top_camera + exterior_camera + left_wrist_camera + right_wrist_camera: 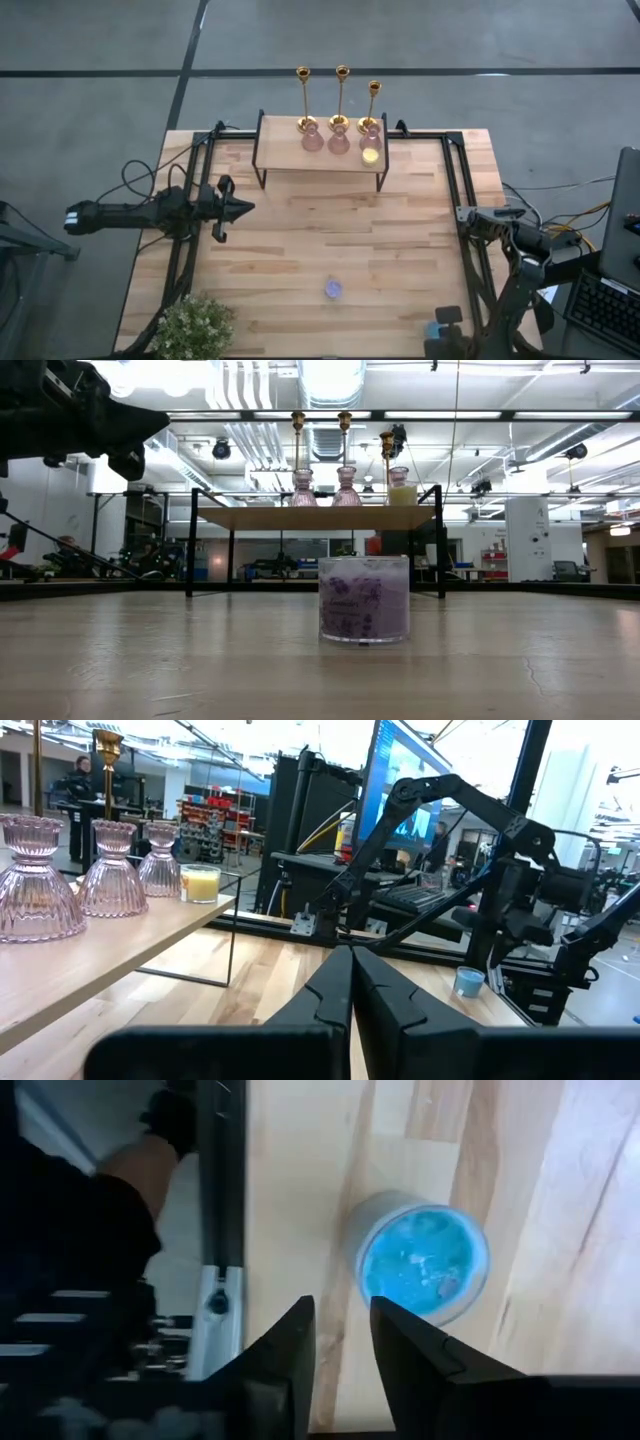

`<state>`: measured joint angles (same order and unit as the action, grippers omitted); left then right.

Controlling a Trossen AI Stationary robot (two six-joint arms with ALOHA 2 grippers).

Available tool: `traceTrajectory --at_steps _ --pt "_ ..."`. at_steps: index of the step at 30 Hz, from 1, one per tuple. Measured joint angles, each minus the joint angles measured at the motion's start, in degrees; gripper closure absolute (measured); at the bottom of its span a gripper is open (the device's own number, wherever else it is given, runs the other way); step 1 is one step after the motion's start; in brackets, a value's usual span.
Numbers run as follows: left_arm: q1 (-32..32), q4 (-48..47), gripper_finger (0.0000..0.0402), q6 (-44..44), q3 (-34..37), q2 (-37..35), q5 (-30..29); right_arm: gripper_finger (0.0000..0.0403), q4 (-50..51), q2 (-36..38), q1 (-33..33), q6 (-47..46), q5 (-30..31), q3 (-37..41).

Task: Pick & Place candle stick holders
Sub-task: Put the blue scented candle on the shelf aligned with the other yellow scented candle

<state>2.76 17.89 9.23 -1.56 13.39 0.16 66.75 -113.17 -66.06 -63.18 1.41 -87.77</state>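
We see the wooden table (pixel 300 260) with a raised shelf (pixel 320 155) at its far edge. On that shelf stand the three gold candle stick holders (pixel 340 100), upright in a row, beside three pink glass holders (pixel 40 880) and a yellow candle (pixel 371 155). Our left gripper (pixel 240 209) hovers above the table's left side, fingers pressed together and empty. Our right gripper (pixel 340 1340) sits at the near right corner, jaws parted over a blue candle (pixel 425 1262), holding nothing. A purple candle (pixel 364 598) stands mid-table. We judge a pick is under way; next, the right gripper must close on the blue candle.
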Motion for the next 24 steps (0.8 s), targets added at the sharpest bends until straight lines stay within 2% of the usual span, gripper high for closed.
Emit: traceTrajectory --at_steps 4,16,24 --pt "0.0 0.0 0.0387 0.0 0.0 0.0 0.0 0.0304 0.5 -0.9 0.0 1.3 0.1 0.1" --pt "0.0 0.0 0.0387 0.0 0.0 0.0 0.0 0.0342 0.5 -2.1 0.1 0.9 0.3 0.5" --pt "0.0 0.0 0.0387 0.0 0.0 0.0 0.0 0.035 0.4 -2.1 0.1 0.7 0.6 0.6"
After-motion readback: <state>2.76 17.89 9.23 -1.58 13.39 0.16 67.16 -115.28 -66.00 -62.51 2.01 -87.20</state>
